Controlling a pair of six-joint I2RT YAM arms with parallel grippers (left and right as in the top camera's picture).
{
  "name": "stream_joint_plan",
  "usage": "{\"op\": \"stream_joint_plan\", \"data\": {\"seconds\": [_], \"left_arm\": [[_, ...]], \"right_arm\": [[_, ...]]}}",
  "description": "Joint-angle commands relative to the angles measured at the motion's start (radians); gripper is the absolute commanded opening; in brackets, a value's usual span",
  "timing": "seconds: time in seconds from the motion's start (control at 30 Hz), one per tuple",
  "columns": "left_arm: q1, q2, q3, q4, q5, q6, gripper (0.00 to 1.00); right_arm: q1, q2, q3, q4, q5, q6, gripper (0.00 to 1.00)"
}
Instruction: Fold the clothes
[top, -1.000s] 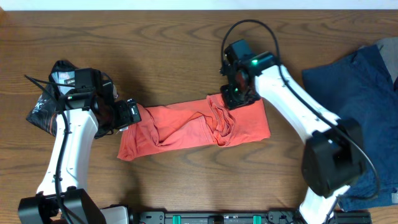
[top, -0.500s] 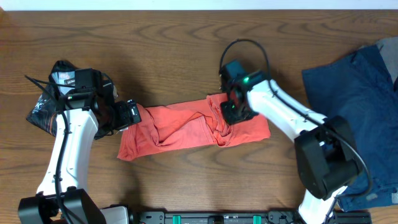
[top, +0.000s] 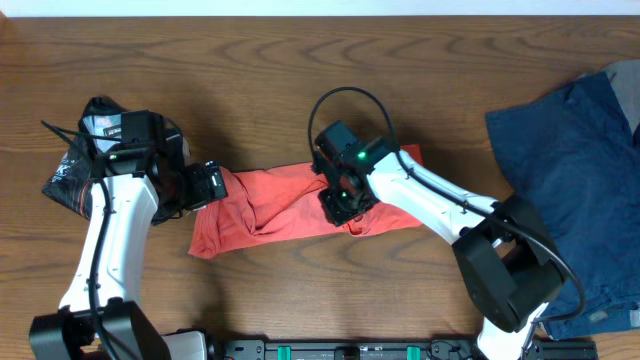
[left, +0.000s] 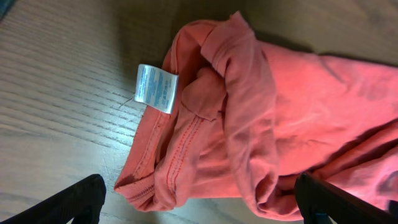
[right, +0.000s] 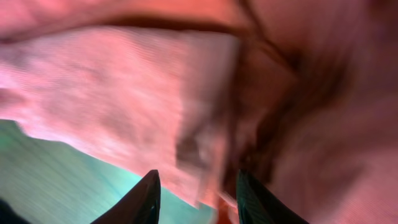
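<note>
The coral-red T-shirt (top: 270, 212) lies bunched in a long strip across the middle of the wooden table. My left gripper (top: 212, 184) is open at the strip's left end. In the left wrist view its fingers (left: 199, 202) stand wide apart around the collar end of the shirt (left: 280, 112), where the white neck label (left: 155, 88) shows. My right gripper (top: 340, 197) is pressed into the middle of the strip. In the right wrist view its fingers (right: 196, 196) are partly open over the shirt (right: 124, 93). The lettering is hidden.
A black garment with red-and-white print (top: 72, 172) lies at the far left behind my left arm. A large navy blue garment (top: 575, 150) covers the right side of the table. Bare wood lies in front of and behind the shirt.
My right gripper has moved left and toward the front, from the shirt's upper right edge to its middle, dragging fabric with it. The left arm has not moved.
</note>
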Motion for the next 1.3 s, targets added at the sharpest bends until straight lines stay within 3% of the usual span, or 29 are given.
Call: {"op": "stream_joint_plan", "data": {"seconds": [0.0,0.17,0.57,0.73,0.93,1.1,1.27], "left_arm": [[0.000,0.060,-0.022,-0.003,-0.001,0.055,0.98],[0.000,0.172,-0.022,0.018,0.037,0.093,0.98],[0.000,0.379,-0.022,0.110,0.143,0.163,0.98],[0.000,0.384,-0.022,0.088,0.188,0.163,0.65],[0.002,0.381,-0.017,0.060,0.190,0.163,0.09],[0.043,0.354,0.065,-0.027,0.170,0.159,0.06],[0.122,0.323,0.240,-0.189,0.009,0.142,0.06]], "right_arm": [[-0.043,-0.058,0.055,-0.043,0.067,-0.003,0.40],[-0.111,-0.147,0.068,-0.082,0.084,-0.003,0.43],[-0.225,-0.208,0.068,-0.173,0.085,0.013,0.42],[-0.258,-0.208,0.068,-0.174,0.085,0.017,0.41],[-0.296,-0.209,0.068,-0.190,0.114,0.016,0.41],[-0.359,-0.209,0.068,-0.227,0.190,0.016,0.41],[-0.452,-0.209,0.068,-0.266,0.246,0.011,0.41]]}}
